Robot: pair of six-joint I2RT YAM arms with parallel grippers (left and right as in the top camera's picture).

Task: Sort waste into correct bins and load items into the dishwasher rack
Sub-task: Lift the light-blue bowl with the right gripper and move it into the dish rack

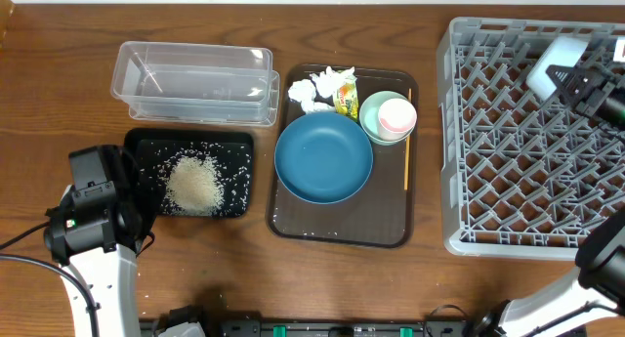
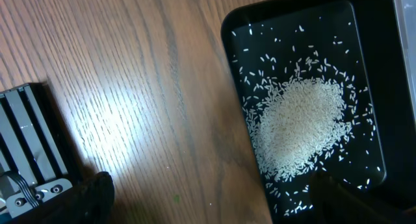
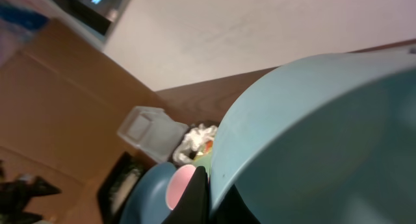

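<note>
Right now the right gripper (image 1: 566,80) is clamping the small light-blue round bowl (image 1: 553,60), holding it tilted over the far right part of the large grey lattice-floored dishwasher rack (image 1: 518,181). The rack floor is lying straight below. The left gripper (image 2: 214,208) is hanging spread apart beside the shallow black rectangular tray (image 2: 234,29) of rice.

rice (image 1: 192,184) heaped in the black tray (image 1: 234,147); blue bowl (image 1: 323,157) and tissues (image 1: 317,86) on the brown tray (image 1: 342,222); right gripper (image 1: 566,76) holds a pale bowl (image 1: 553,57) over the rack (image 1: 508,171).
</note>
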